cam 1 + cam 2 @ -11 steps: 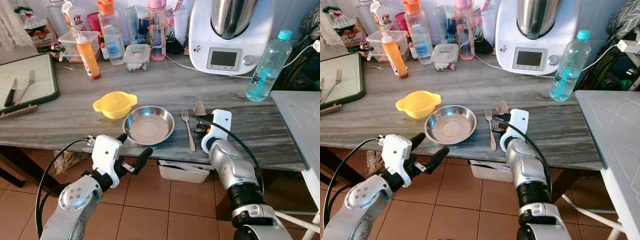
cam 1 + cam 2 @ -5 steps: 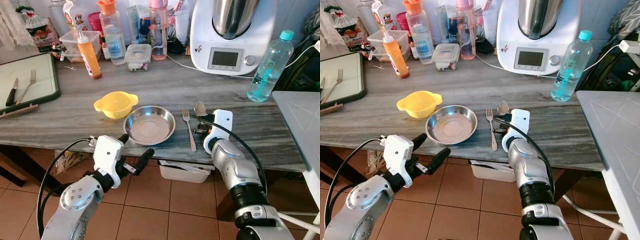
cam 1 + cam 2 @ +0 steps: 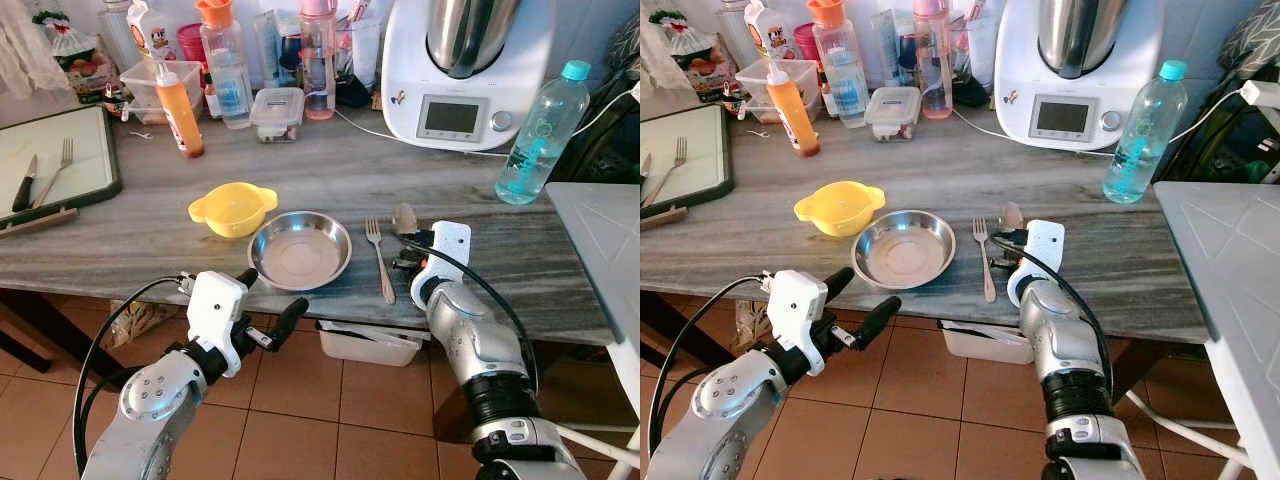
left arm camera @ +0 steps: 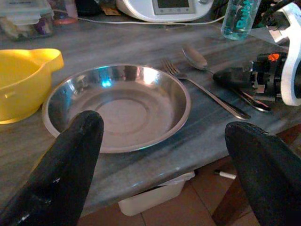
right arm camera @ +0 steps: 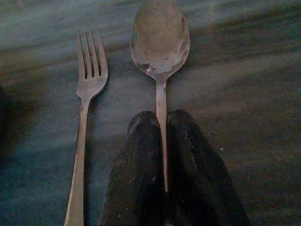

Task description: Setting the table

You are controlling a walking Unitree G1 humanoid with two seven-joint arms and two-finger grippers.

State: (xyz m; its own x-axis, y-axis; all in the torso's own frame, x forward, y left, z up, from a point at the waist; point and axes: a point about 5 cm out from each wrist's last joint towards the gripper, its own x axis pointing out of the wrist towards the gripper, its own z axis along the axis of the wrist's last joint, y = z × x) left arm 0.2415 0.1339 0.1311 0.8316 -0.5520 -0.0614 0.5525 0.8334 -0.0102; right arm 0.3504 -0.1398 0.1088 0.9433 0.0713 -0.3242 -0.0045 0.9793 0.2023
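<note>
Little has shifted over the last second: the right gripper (image 5: 162,125) remains low on the desk (image 3: 150,235), its two black fingers (image 5: 134,169) clamped on the handle of the spoon (image 5: 160,44), and the spoon, fork and dish lie where they did before. Spoon bowl points away from the robot and rests flat on the grey wood-grain surface. Just beside it, on its left and parallel, lies the fork (image 3: 378,258), tines away from the robot, not touching the spoon. Left of the fork sits the round steel dish (image 3: 299,250), upright, close to the desk's front edge. Touching or nearly touching the dish on its far left side is a yellow bowl (image 3: 232,208) with handles. Left gripper (image 3: 268,306) hangs in front of and above the desk edge, fingers spread wide and holding nothing, facing the dish. Farther back stand a white kitchen machine (image 3: 466,70), a blue-capped water bottle (image 3: 540,132) and an orange sauce bottle (image 3: 178,108).
</note>
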